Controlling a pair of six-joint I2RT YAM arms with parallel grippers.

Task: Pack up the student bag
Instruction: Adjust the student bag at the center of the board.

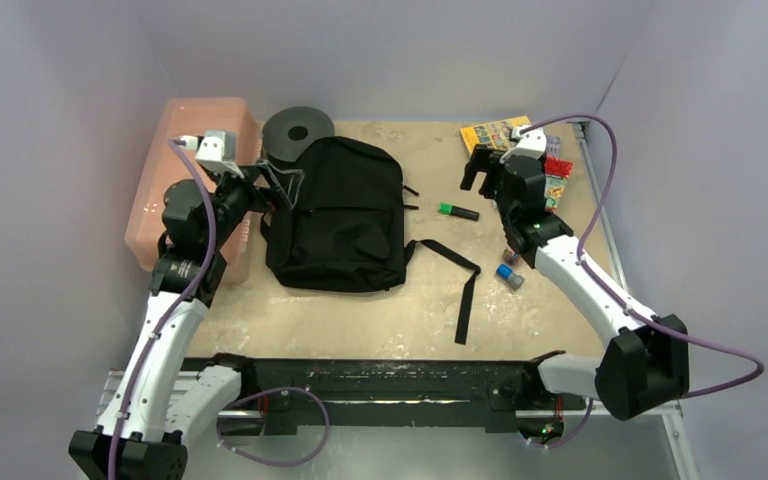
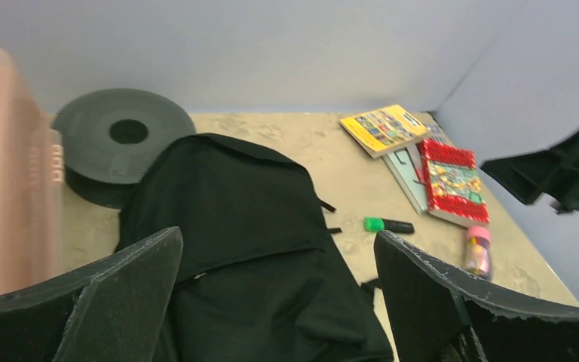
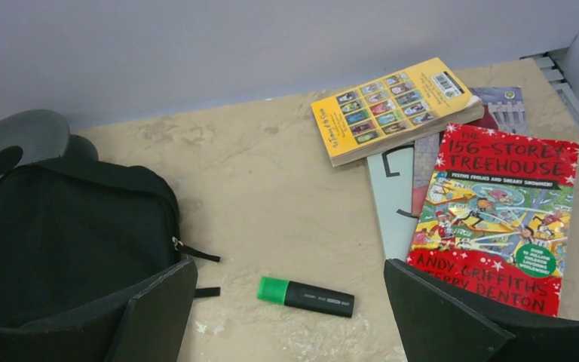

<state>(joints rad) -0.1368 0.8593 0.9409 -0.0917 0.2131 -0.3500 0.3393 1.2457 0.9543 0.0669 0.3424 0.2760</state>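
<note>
The student bag (image 1: 345,215) is lying flat at centre-left of the overhead frame, one strap trailing toward lower right. The left gripper (image 2: 277,245) is hovering at its upper left edge, jaws spread wide and empty. The right gripper (image 3: 290,268) is hanging at upper right, likewise spread, near a green highlighter (image 1: 457,211) and stacked books (image 1: 552,172).

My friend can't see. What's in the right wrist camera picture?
A sandy table seen between the open jaws of the right gripper, with a green-capped highlighter lying in the middle. On the picture's right lie a red Treehouse book and a yellow book; on its left is the black student bag, with a black spool behind it.
</note>
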